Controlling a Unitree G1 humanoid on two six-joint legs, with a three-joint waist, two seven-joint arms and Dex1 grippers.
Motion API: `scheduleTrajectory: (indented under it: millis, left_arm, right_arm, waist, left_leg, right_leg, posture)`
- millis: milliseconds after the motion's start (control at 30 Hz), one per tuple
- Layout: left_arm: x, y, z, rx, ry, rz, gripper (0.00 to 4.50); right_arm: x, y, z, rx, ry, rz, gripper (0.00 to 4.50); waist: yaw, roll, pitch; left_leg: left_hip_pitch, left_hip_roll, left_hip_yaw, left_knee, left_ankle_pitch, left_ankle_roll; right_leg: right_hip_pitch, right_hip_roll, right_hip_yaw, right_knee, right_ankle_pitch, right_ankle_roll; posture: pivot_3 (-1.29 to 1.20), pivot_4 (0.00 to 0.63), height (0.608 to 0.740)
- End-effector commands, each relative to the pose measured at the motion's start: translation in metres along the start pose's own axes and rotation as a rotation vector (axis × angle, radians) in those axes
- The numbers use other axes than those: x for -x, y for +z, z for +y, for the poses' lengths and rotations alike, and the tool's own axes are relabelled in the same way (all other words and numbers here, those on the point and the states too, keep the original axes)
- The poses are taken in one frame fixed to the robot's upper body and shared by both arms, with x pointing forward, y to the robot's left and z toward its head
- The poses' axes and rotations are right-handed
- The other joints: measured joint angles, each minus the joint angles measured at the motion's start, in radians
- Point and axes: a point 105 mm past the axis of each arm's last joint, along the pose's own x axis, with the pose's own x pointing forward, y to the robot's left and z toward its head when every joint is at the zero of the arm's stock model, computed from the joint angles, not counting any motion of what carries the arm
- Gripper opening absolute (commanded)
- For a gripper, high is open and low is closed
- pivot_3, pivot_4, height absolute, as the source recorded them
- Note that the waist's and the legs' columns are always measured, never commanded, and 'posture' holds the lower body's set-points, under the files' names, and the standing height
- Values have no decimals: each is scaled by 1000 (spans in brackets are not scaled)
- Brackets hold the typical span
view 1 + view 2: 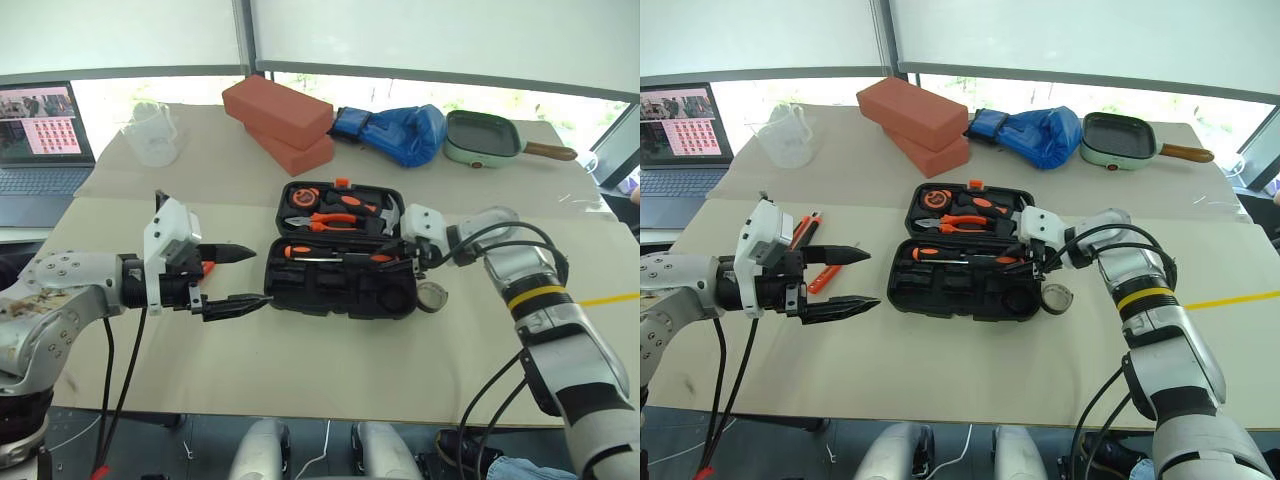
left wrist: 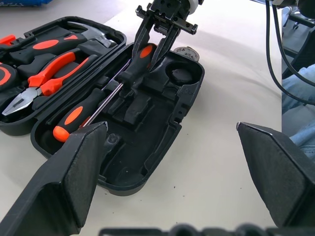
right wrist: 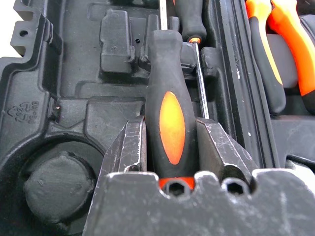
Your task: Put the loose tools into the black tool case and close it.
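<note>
right gripper (image 2: 157, 37) clamped on screwdriver (image 3: 170, 118) handle over black tool case (image 1: 340, 290) near half, 3 o'clock end | left gripper (image 1: 845, 280) wide open, empty | stiff, light, grippy handle

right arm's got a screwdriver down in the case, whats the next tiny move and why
Probably open the right pincer and let go: it grips the screwdriver by the handle, already lying along a recess of the open black tool case beside another screwdriver.

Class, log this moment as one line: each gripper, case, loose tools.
left gripper: open, empty | right gripper: shut on screwdriver, inside case | case: open | loose tools: on table
</note>
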Motion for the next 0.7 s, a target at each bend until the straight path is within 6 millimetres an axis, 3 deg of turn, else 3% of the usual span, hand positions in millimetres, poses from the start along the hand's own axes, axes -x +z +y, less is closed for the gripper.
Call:
scheduleTrajectory:
  millis: [33,200,400,467,700]
  left_arm:
    - [3,10,-2,-65,-7,-9,4500]
    - [3,10,0,-75,-11,-3,4500]
    - [0,10,1,-90,-18,-2,4500]
    - [-1,10,1,-94,-20,-3,4500]
    - [0,10,4,-97,-3,-5,4500]
  right_arm:
    - [13,-4,-7,-8,-47,7,1013]
    - [17,-5,-4,5,-33,3,1013]
    - [7,0,-5,-8,-35,-17,1013]
    - [3,2,-5,-10,-33,-28,2023]
    - [14,19,-12,-9,-70,-87,4243]
  waist:
    - [0,0,0]
    - [-2,0,0]
    - [-3,0,0]
    - [-3,0,0]
    - [-3,0,0]
  left_leg:
    - [0,0,0,0,0,0]
    - [0,0,0,0,0,0]
    - [0,0,0,0,0,0]
    - [0,0,0,0,0,0]
    - [0,0,0,0,0,0]
  right_leg:
    - [0,0,0,0,0,0]
    - [0,0,0,0,0,0]
    - [0,1,0,0,0,0]
    - [0,1,0,0,0,0]
    - [-1,1,0,0,0,0]
  posture:
    - [0,150,738]
    - [0,150,738]
    - [0,150,738]
    - [0,150,738]
    - [0,150,738]
